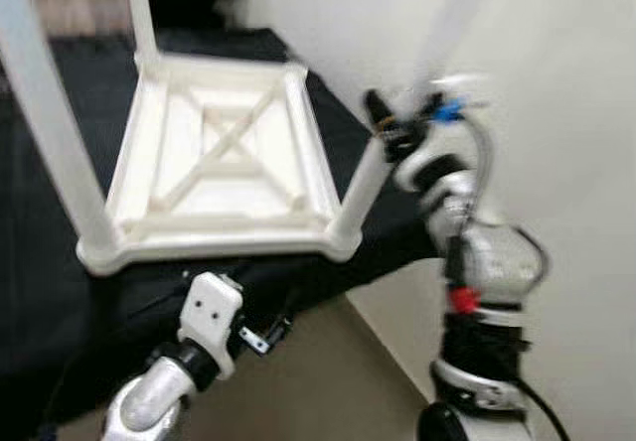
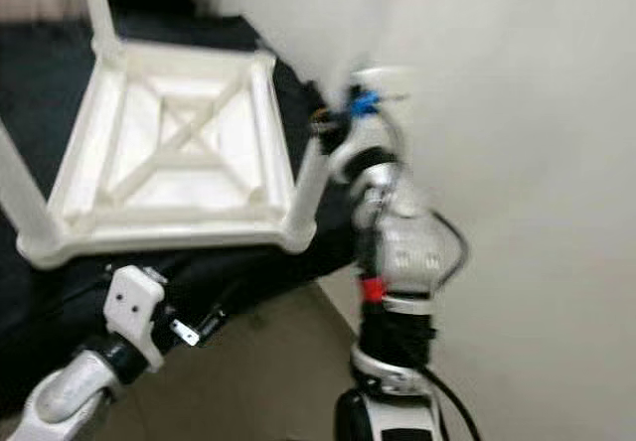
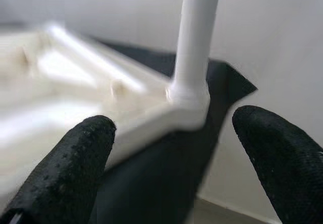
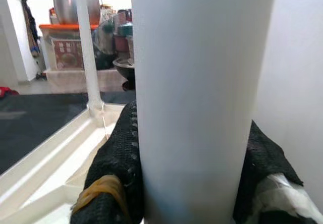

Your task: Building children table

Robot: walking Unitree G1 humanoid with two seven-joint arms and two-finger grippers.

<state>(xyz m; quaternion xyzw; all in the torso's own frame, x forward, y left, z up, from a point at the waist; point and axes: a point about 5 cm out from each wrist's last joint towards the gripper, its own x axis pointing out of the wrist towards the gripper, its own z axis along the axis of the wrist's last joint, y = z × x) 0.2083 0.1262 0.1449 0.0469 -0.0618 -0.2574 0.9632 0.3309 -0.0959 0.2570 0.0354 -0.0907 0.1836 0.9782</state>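
One small white plastic table [image 1: 224, 158] lies upside down on a black cloth-covered surface [image 1: 40, 292], with its ribbed underside facing up and a cross brace in the middle. Three white round legs can be counted standing up from its corners in the head views: one at the far corner [image 1: 139, 14], one at the near corner on the robot's left [image 1: 45, 113], and one at the near corner on the robot's right [image 1: 373, 178]. This last leg is blurred in its upper part.

The right gripper [image 4: 194, 183] is clamped on the near right leg, one black finger [image 4: 113, 168] on each side of it, a little above the table corner. The left gripper [image 3: 186, 168] is just below the near edge of the table, its two black fingers [image 3: 65, 168] apart and holding nothing, pointed toward the near right corner.

The right wrist view shows, behind the table, an orange-lidded storage box [image 4: 68, 45] with a metal pot [image 4: 70, 2] on it. The head views show a pale wall [image 1: 556, 93] beside the table and a beige floor [image 1: 328, 381] under the near edge.
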